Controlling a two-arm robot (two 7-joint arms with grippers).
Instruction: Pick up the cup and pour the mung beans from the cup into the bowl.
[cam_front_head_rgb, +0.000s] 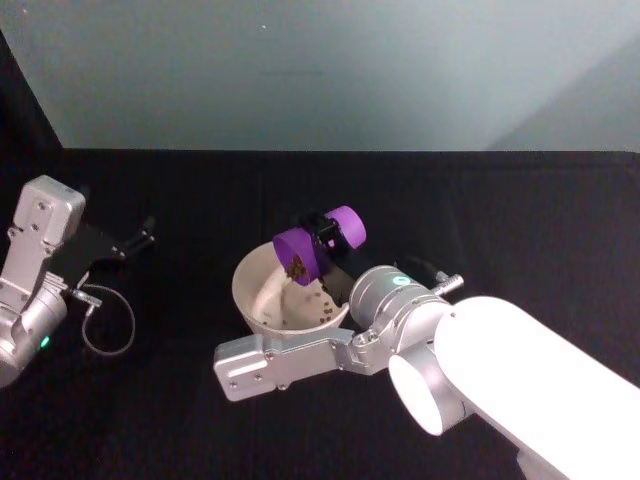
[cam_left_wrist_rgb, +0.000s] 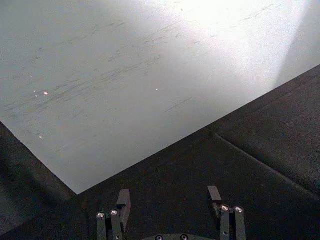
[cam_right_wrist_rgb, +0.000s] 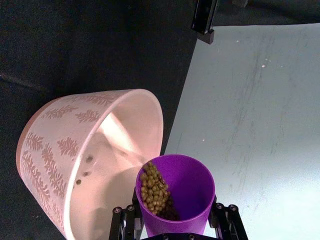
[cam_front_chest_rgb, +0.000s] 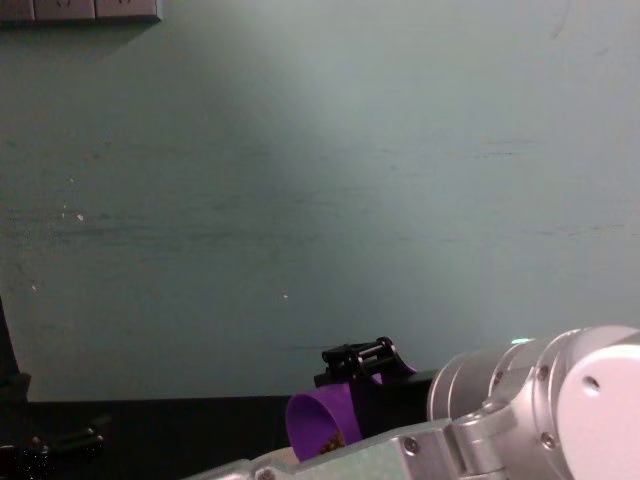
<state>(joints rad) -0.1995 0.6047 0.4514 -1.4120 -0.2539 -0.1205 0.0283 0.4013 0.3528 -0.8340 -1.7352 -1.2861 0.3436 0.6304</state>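
Observation:
The purple cup (cam_front_head_rgb: 318, 245) lies tipped on its side over the bowl (cam_front_head_rgb: 243, 290), its mouth facing down toward the bowl's inside. My right gripper (cam_front_head_rgb: 332, 232) is shut on the cup. Mung beans (cam_right_wrist_rgb: 155, 192) sit heaped at the lip of the cup (cam_right_wrist_rgb: 187, 182), just above the patterned pale bowl (cam_right_wrist_rgb: 60, 150). A few beans (cam_front_head_rgb: 325, 312) lie in the bowl's bottom. From the chest, the cup (cam_front_chest_rgb: 318, 420) shows low at the centre, in front of the wall. My left gripper (cam_front_head_rgb: 140, 238) is parked far to the left; its fingers (cam_left_wrist_rgb: 122, 202) stand open over bare cloth.
A black cloth covers the table (cam_front_head_rgb: 500, 220), which ends at a pale wall (cam_front_head_rgb: 320, 70) behind. A thin cable loop (cam_front_head_rgb: 105, 325) hangs by the left arm. My right arm (cam_front_head_rgb: 500, 380) fills the near right corner, its forearm lying just in front of the bowl.

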